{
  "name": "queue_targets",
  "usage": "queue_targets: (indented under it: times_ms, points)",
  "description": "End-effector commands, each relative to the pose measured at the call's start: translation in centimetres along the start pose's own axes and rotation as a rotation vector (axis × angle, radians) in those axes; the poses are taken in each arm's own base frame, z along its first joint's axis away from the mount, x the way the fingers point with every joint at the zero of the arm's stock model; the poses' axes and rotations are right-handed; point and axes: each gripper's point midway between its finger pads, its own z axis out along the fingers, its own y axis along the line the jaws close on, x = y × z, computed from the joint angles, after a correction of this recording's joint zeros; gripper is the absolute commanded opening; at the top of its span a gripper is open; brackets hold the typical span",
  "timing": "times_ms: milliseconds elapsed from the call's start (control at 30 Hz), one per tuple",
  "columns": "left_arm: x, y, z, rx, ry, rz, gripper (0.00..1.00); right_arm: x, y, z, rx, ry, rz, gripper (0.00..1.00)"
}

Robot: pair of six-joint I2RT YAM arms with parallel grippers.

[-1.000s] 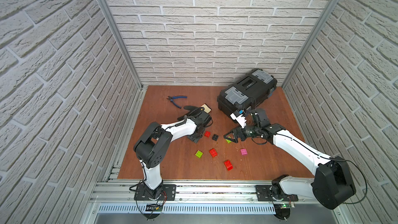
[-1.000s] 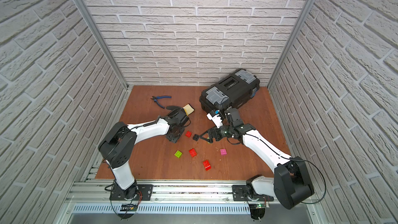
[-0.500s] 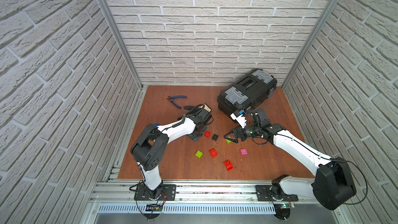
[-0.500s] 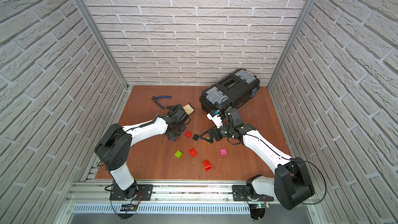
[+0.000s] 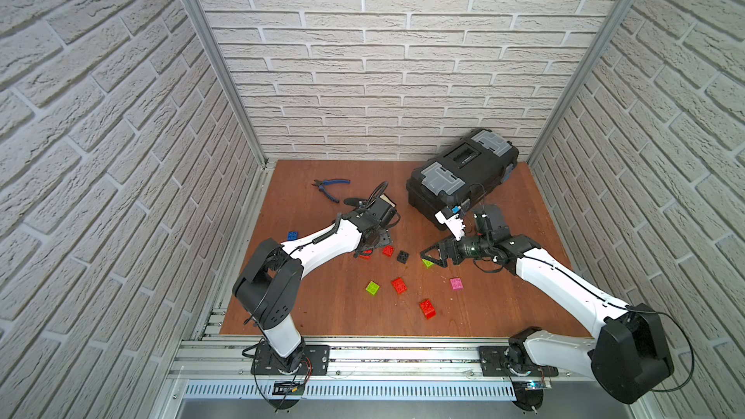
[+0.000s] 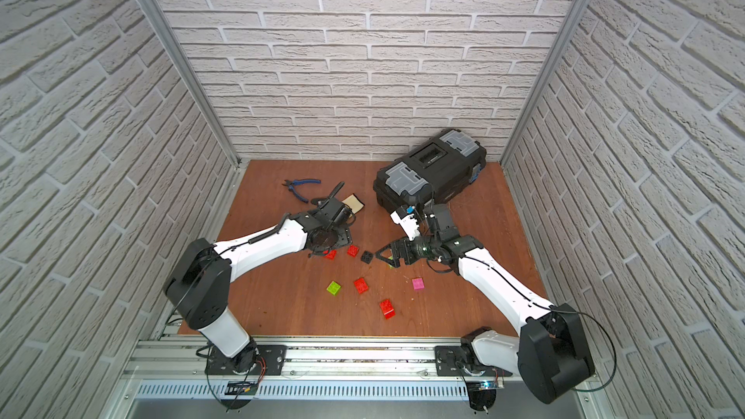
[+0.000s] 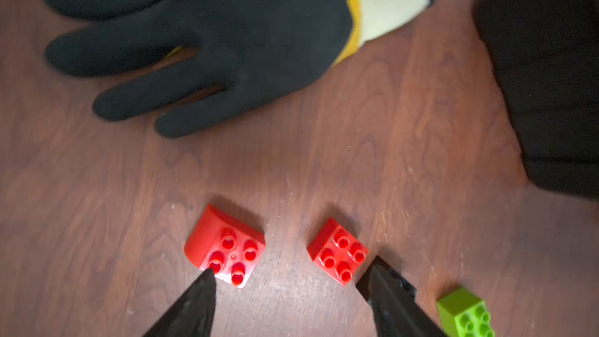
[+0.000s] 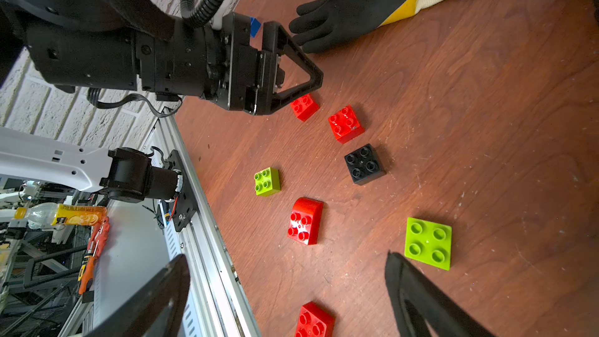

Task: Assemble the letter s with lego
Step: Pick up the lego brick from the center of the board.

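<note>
The lego lies loose on the wooden floor. In the left wrist view my left gripper (image 7: 290,275) is open just above it, empty, with a rounded red brick (image 7: 227,248) at one fingertip and a square red brick (image 7: 338,254) by the other. These two red bricks (image 5: 366,253) (image 5: 388,251) sit beside a black brick (image 5: 402,256). My right gripper (image 8: 287,269) is open and empty, raised over the floor, one finger next to a flat lime brick (image 8: 428,243). A lime cube (image 5: 372,288), two more red bricks (image 5: 399,285) (image 5: 427,309), a pink brick (image 5: 456,284) and a blue brick (image 5: 293,235) lie around.
A black work glove (image 7: 243,37) lies just beyond the left gripper. A black toolbox (image 5: 463,171) stands at the back right, close to the right wrist. Blue-handled pliers (image 5: 330,187) lie at the back left. Brick walls enclose three sides; a metal rail (image 5: 363,356) runs along the front.
My left gripper's jaws have spread apart over the two red bricks, and its arm has shifted slightly. The right arm has barely moved.
</note>
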Motion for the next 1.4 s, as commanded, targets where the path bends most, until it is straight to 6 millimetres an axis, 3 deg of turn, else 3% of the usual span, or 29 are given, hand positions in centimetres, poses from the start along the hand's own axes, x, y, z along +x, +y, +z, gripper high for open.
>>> queue_targets:
  times_ms: [0, 167, 667, 1367]
  points:
    - [-0.9, -2.2, -0.4, 0.076, -0.023, 0.252, 0.76, -0.3, 0.3, -0.2, 0.005, -0.030, -0.002, 0.94]
    - [-0.1, -3.8, 1.3, 0.118, 0.036, 0.363, 0.77, -0.1, 0.4, -0.2, 0.022, -0.026, -0.001, 0.94]
    - [0.9, -4.4, 4.3, 0.029, 0.082, 0.518, 0.67, 1.5, -1.0, -1.1, 0.129, -0.011, 0.014, 0.96]
    - [3.1, -3.0, 6.4, -0.003, 0.147, 0.507, 0.57, 2.3, -1.6, -1.2, 0.147, 0.002, 0.019, 0.97]
